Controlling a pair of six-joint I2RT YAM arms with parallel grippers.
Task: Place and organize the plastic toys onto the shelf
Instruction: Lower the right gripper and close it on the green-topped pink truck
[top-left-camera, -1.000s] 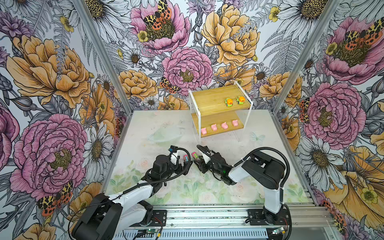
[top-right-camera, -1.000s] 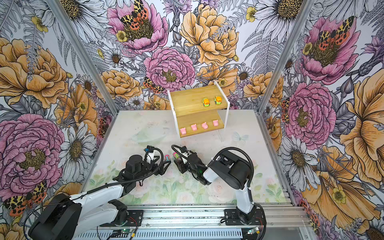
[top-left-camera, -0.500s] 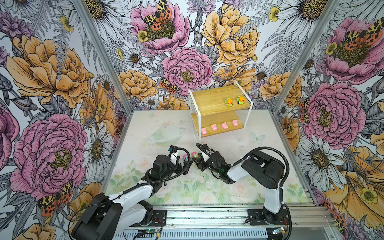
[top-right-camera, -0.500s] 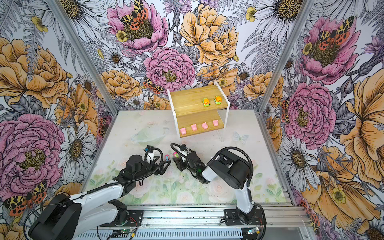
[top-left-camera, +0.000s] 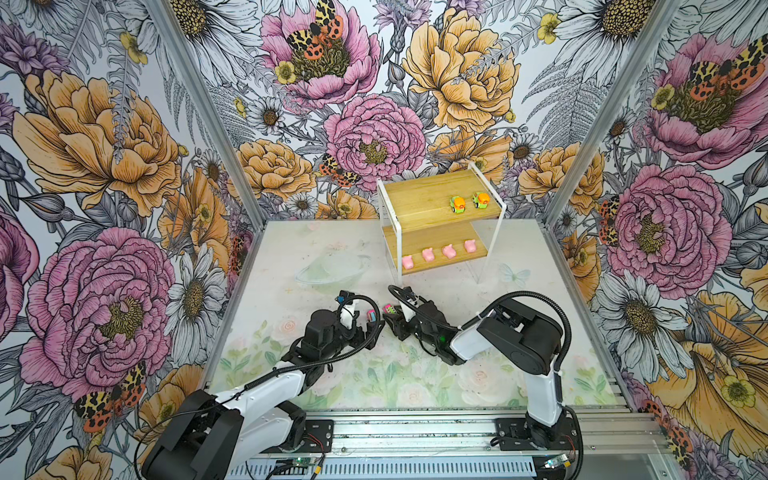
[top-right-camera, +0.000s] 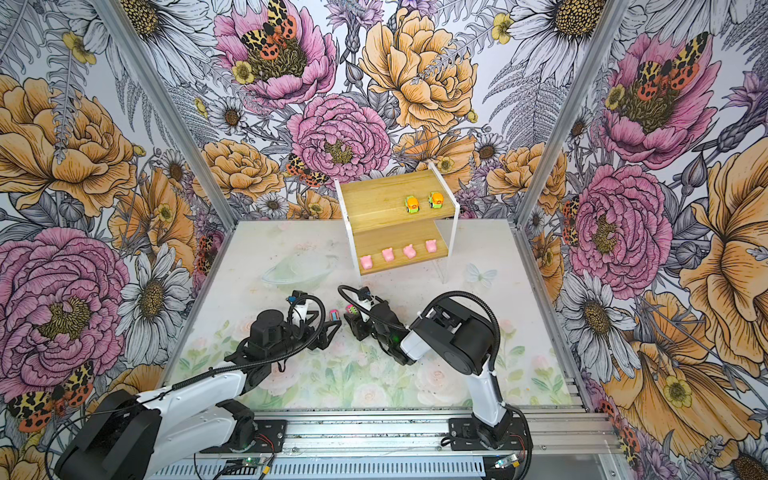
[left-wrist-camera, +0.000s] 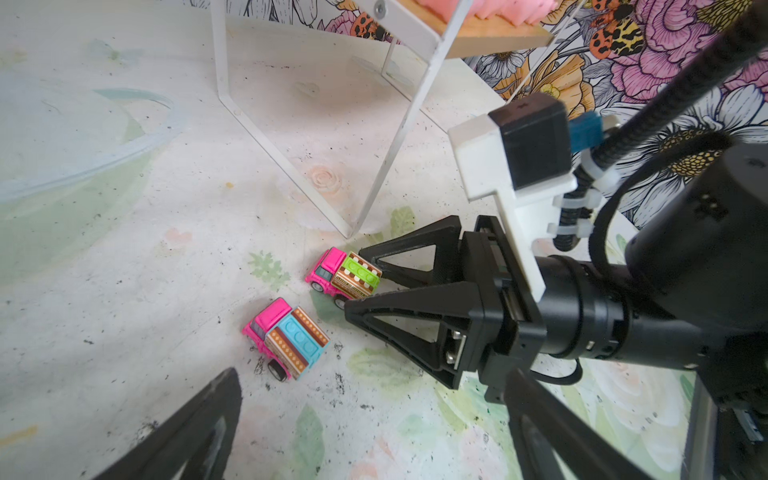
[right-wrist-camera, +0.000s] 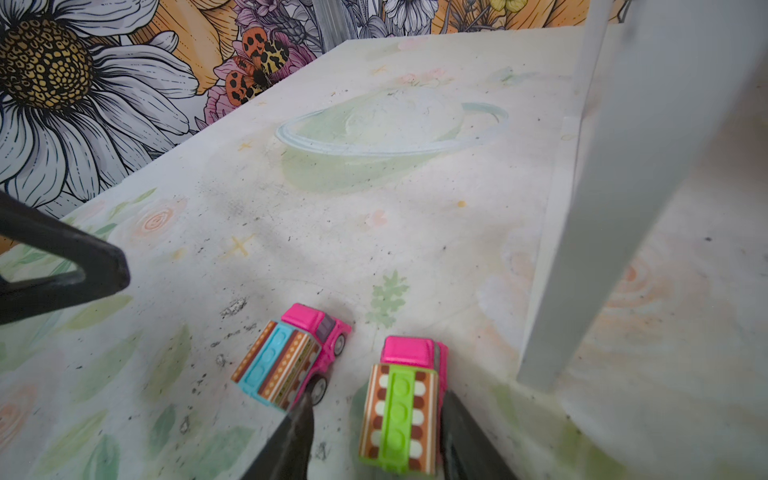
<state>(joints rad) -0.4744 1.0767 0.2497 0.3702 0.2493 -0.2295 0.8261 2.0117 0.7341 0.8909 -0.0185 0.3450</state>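
A: Progress?
B: Six on the shelf (top-left-camera: 432, 199): pigs (top-left-camera: 428, 254) on the lower board, orange-and-green cars (top-left-camera: 458, 203) on the upper. Two remain on the table (top-left-camera: 282, 249). The green-trim car (right-wrist-camera: 399, 407) sits between the right gripper (left-wrist-camera: 357, 282) jaws, apart and unclamped. The blue-trim car (left-wrist-camera: 286, 336) is at its 9 o'clock. Left gripper (top-left-camera: 365, 332) jaws apart, empty.
A: Room?
B: Shelf's leg is close at 12. Upper board is bare toward 9.

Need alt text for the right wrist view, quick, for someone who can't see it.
The right pincer stands open around a pink truck with a green top on the table, one finger on each side. A pink truck with a blue top sits close beside it, outside the fingers; a white shelf leg rises nearby.
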